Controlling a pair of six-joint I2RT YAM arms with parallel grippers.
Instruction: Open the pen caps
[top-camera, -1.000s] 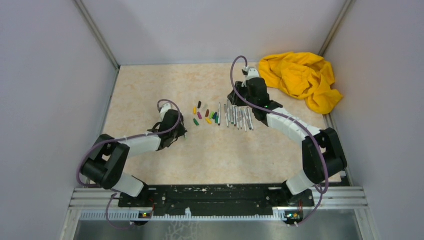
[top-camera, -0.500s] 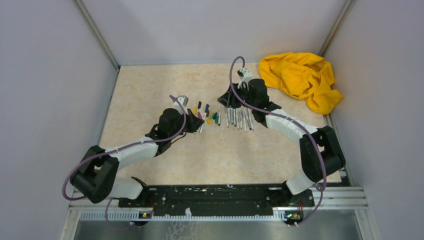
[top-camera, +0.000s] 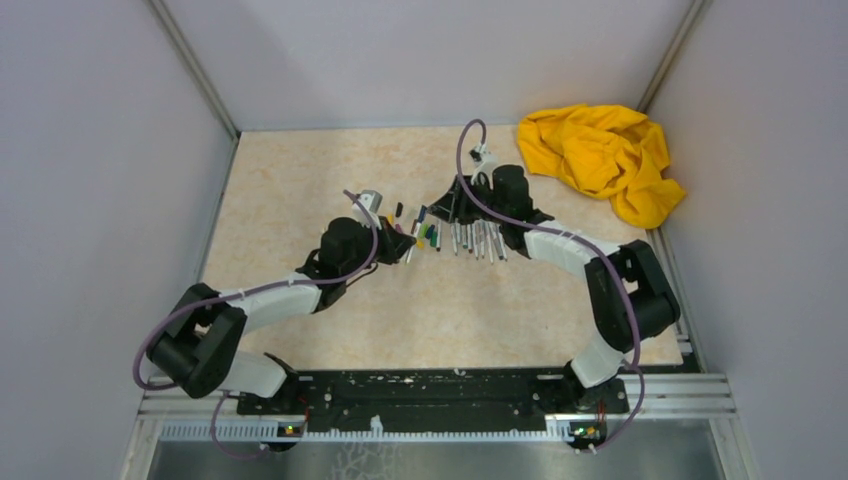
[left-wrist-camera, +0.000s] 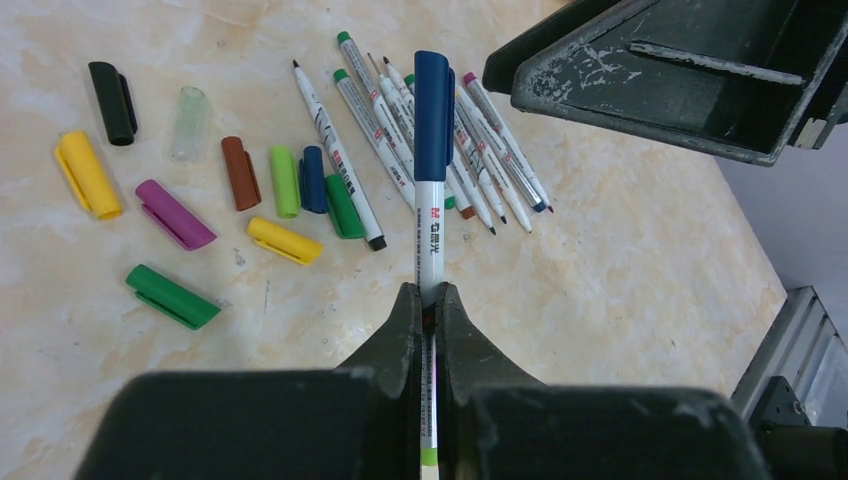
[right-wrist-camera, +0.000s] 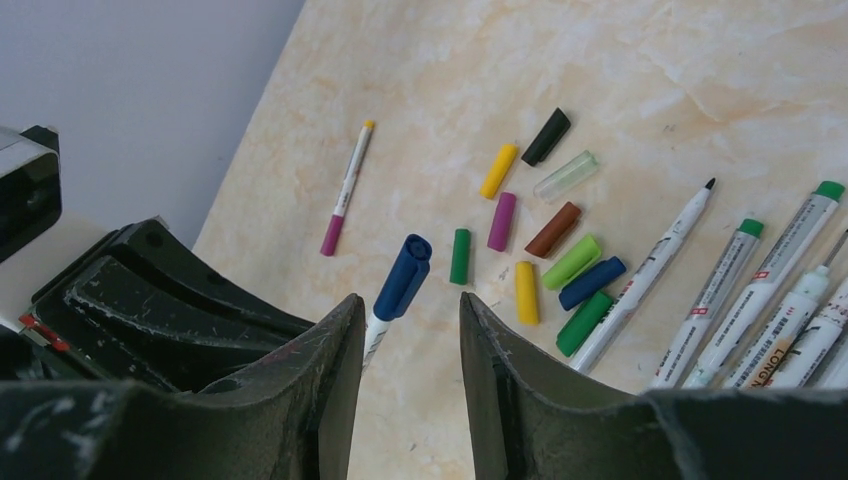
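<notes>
Robot lab test cell: grey panel walls, alu frame posts, marbled tabletop, base rail.

Loose pen caps lie flat, clustered on the tabletop — yellow, purple, green, brown, black; one blue cap sits on its pen.

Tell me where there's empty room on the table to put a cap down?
Bare table lies far left, between the wall and the caps, and near, between the pens and the rail. The middle is crowded with caps and pens; the cloth fills the far right corner.
</notes>
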